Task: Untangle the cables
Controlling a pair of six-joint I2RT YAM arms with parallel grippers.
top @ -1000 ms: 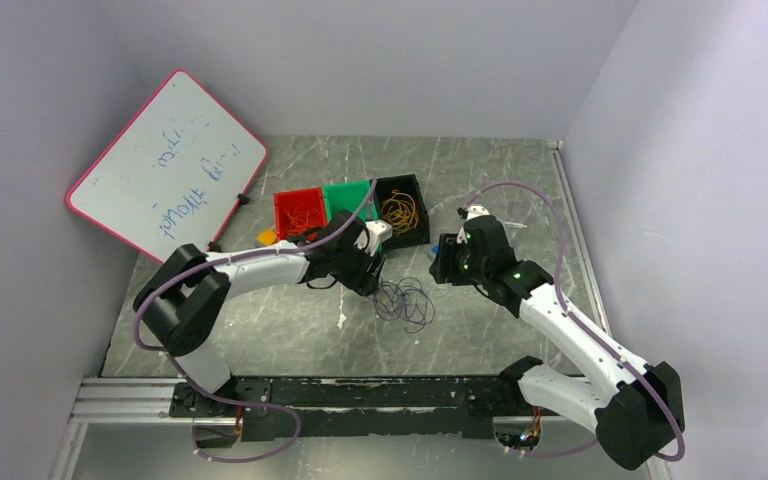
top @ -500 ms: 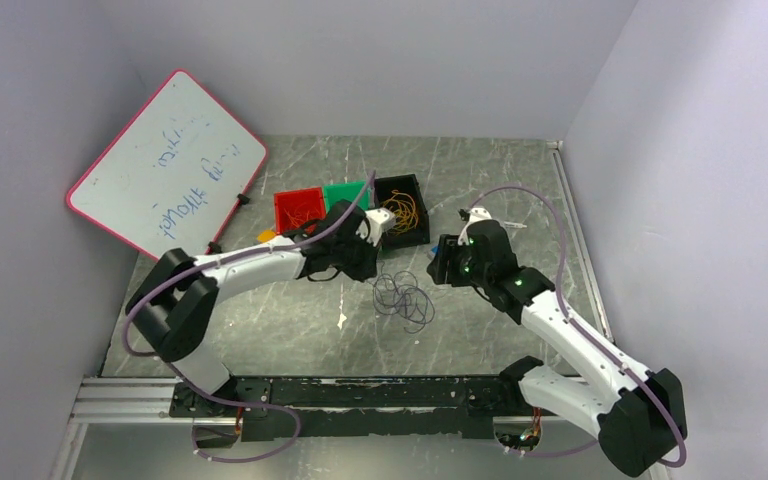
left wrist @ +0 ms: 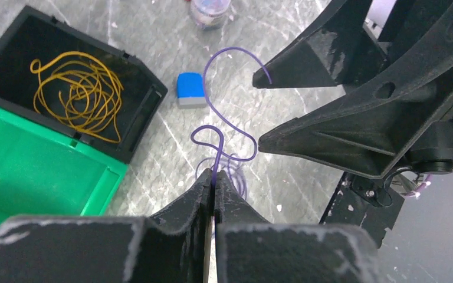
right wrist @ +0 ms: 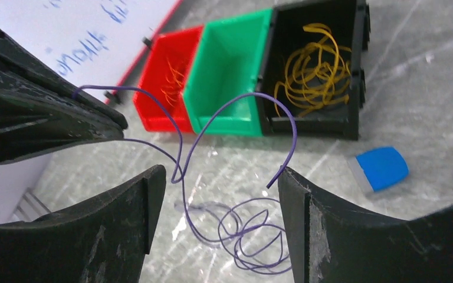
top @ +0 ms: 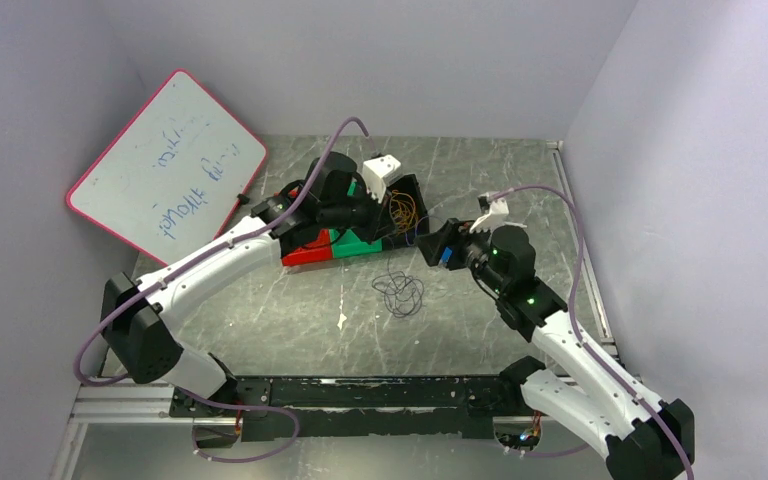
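— Lifting, look: the left fingers are rising well above the counter, up by the bins, where a second ago they were sitting low beside the heap.

— Are they carrying anything?

— They're pinching the purple cable near one end, shut tight on it, so a strand is trailing up from the coil. What's lying on the counter in front of the bins is looking smaller than it was.

— And the other arm?

— The right fingers are spreading wide and gripping nothing. They've swung in towards the raised strand, and its loose tip is curling just beside one of them.

— What about the other cables?

— The yellow cable is resting in the black bin, and the orange cable is sitting in the red bin. Both are lying well apart from the purple one.

— So things are moving along?

— I'm guessing so. The purple loops are being drawn out of their knot, though most are staying bunched, and the right arm is looking ready to take that free end.
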